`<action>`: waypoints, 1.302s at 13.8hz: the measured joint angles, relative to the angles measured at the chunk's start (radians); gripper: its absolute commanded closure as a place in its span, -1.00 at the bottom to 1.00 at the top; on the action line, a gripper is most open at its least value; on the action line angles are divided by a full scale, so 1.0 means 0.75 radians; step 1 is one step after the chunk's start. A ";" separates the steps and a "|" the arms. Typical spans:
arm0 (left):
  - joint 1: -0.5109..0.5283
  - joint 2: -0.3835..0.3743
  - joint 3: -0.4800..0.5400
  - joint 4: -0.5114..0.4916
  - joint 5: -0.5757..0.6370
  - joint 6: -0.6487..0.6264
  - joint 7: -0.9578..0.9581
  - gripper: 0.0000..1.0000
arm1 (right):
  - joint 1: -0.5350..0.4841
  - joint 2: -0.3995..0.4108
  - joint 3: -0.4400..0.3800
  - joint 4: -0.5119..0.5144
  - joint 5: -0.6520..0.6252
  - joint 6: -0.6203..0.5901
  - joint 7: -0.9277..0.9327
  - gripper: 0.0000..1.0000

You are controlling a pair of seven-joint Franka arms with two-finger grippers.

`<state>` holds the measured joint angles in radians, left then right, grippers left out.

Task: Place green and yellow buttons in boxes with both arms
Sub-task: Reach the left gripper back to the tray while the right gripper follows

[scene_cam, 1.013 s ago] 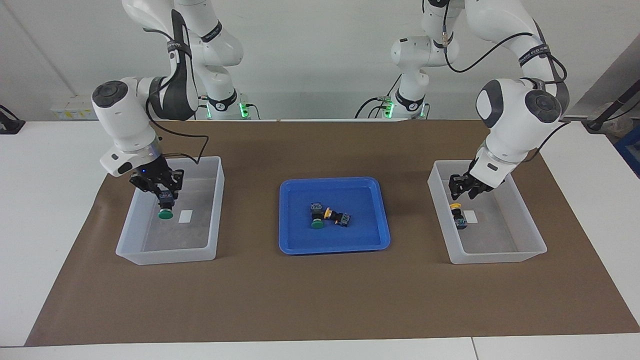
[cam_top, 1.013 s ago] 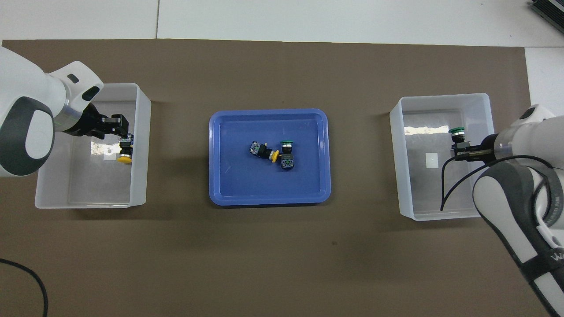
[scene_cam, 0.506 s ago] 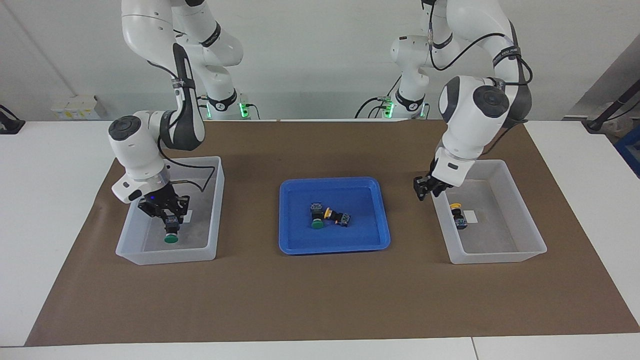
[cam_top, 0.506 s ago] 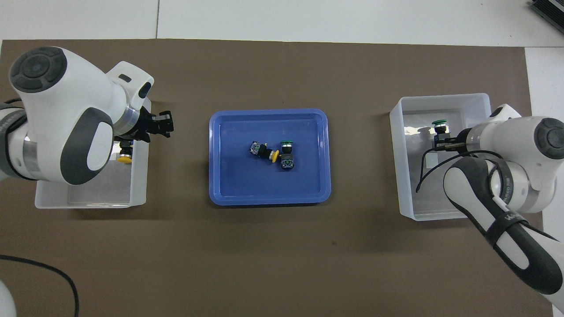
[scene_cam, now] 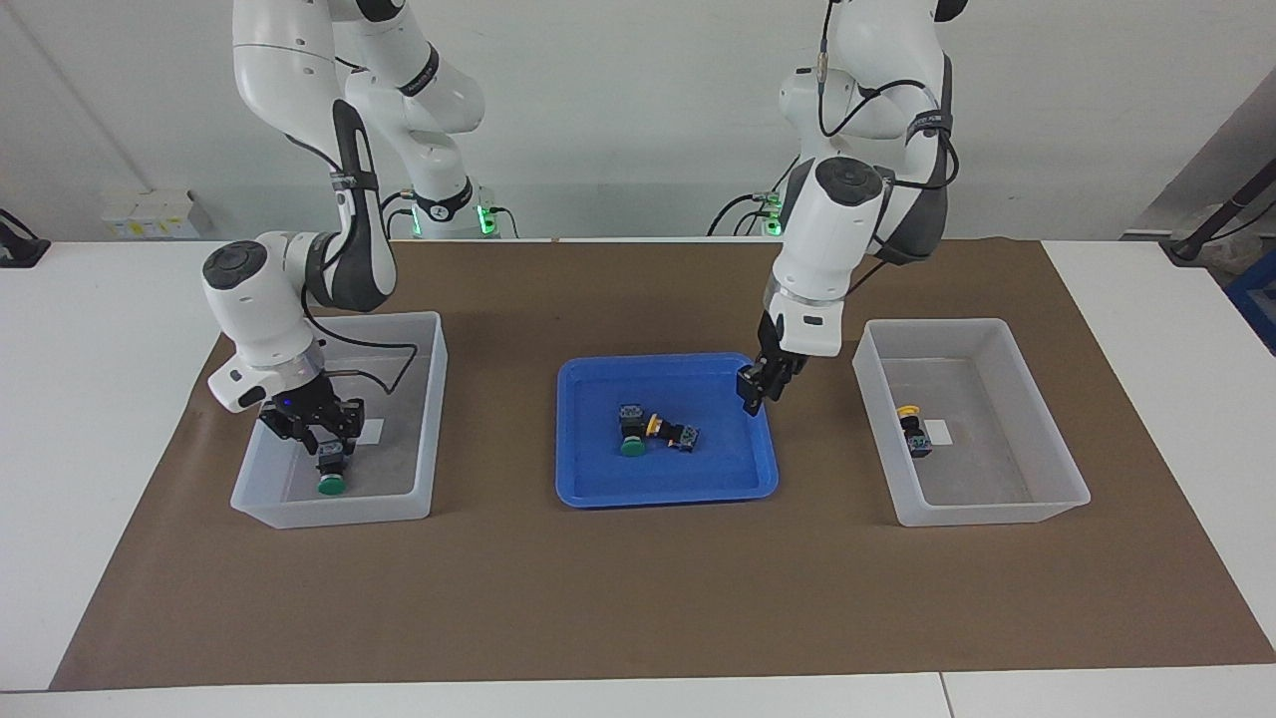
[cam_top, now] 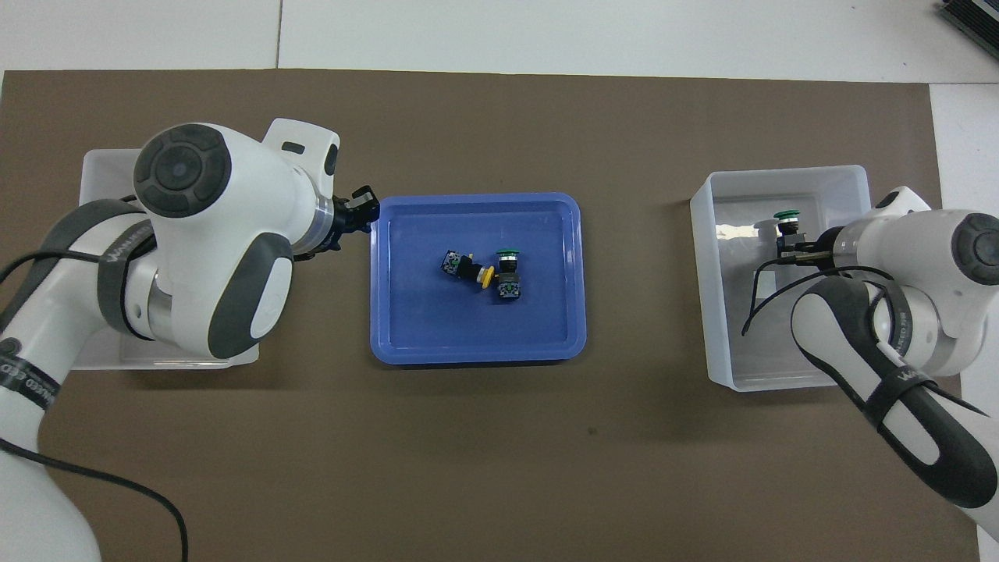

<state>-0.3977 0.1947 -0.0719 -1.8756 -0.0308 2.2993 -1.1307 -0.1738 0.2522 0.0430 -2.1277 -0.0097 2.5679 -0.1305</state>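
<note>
My right gripper (scene_cam: 327, 449) (cam_top: 790, 246) is low inside the box (scene_cam: 431, 399) (cam_top: 780, 173) at the right arm's end. A green button (scene_cam: 332, 482) (cam_top: 786, 218) sits right under it, on its side near the box floor; whether it is still gripped I cannot tell. My left gripper (scene_cam: 754, 397) (cam_top: 365, 211) hangs open and empty over the rim of the blue tray (scene_cam: 658, 491) (cam_top: 476, 343) nearest the left arm's box (scene_cam: 997, 514) (cam_top: 101, 164). In that box lies a yellow button (scene_cam: 909, 427).
In the middle of the blue tray a green button (scene_cam: 631, 441) (cam_top: 508, 269) and a yellow button (scene_cam: 666, 431) (cam_top: 472, 271) lie touching. Brown paper covers the table under both boxes and the tray. In the overhead view the left arm hides most of its box.
The left arm swung out of its box to the tray's rim, leaving the yellow button behind. The right gripper sank lower in its box with the green button.
</note>
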 measured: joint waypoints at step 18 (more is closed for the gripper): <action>-0.172 0.259 0.005 0.033 0.122 0.176 -0.522 0.01 | 0.174 -0.228 0.111 0.309 0.098 -0.390 0.350 -1.00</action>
<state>-0.5266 0.3887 -0.0685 -1.8509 0.0606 2.4313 -1.5222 -0.0431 0.0811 0.1261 -1.8959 0.0640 2.2752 0.1323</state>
